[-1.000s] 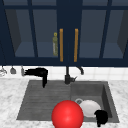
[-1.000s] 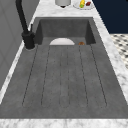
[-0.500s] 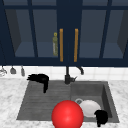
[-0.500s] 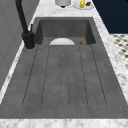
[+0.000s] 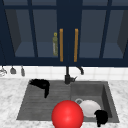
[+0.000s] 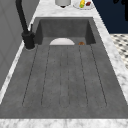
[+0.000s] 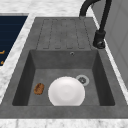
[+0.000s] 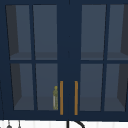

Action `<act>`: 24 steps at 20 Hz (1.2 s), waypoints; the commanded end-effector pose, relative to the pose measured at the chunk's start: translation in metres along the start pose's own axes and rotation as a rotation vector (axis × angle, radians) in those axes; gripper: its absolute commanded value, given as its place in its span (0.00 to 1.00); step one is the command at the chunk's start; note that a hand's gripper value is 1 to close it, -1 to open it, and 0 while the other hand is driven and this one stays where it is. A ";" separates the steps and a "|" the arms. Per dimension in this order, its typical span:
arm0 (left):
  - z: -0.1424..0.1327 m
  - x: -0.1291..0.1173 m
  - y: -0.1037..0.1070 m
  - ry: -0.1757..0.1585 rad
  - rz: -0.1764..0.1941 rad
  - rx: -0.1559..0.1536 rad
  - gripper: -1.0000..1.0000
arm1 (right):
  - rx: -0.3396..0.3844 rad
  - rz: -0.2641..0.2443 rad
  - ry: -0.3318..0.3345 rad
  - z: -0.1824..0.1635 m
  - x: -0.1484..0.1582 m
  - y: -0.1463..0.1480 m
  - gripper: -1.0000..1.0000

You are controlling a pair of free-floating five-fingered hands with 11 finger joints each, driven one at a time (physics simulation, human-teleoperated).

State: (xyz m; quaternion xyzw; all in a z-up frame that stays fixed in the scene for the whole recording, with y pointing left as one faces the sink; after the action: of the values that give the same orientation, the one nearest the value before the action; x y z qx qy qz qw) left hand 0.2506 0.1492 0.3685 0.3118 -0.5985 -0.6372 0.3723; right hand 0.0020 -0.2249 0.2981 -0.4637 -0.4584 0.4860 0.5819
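Your left hand hangs in the air in front of the counter, fingers pointing left and only the thumb pointing down, holding nothing. Your right hand is in the air in front of the counter, clear of the sink basin and the white plate; I cannot tell how its fingers stand. The plate lies flat on the basin floor by the drain, with a brown scrap apart. A red ball floats in the air in front of the counter.
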 end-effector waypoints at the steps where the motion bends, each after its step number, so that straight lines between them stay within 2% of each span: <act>1: -0.002 -0.001 -0.018 -0.123 -0.019 -0.011 0.00 | 0.000 0.000 0.000 0.000 0.000 0.000 0.50; 7: -0.005 -0.003 -0.037 -0.202 -0.016 0.002 0.00 | 0.000 0.000 0.000 0.000 0.000 0.000 0.50; 21: -0.011 -0.006 -0.089 -0.388 -0.023 -0.008 0.00 | 0.000 0.000 0.000 0.000 0.000 0.000 0.50; 22: -0.011 -0.007 -0.096 -0.400 -0.028 -0.012 0.00 | 0.000 0.000 0.000 0.000 0.000 0.000 0.50; 23: -0.002 -0.007 -0.101 -0.407 -0.022 0.007 0.00 | 0.000 0.000 0.000 0.000 0.000 0.000 0.50; 24: 0.008 -0.008 -0.107 -0.400 -0.019 0.011 0.00 | 0.000 0.000 0.000 0.000 0.000 0.000 0.50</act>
State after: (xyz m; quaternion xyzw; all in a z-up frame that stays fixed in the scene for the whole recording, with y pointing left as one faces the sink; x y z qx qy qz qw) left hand 0.2510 0.1512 0.2764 0.2059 -0.6533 -0.6783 0.2659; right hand 0.0020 -0.2249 0.2981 -0.4637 -0.4584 0.4860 0.5819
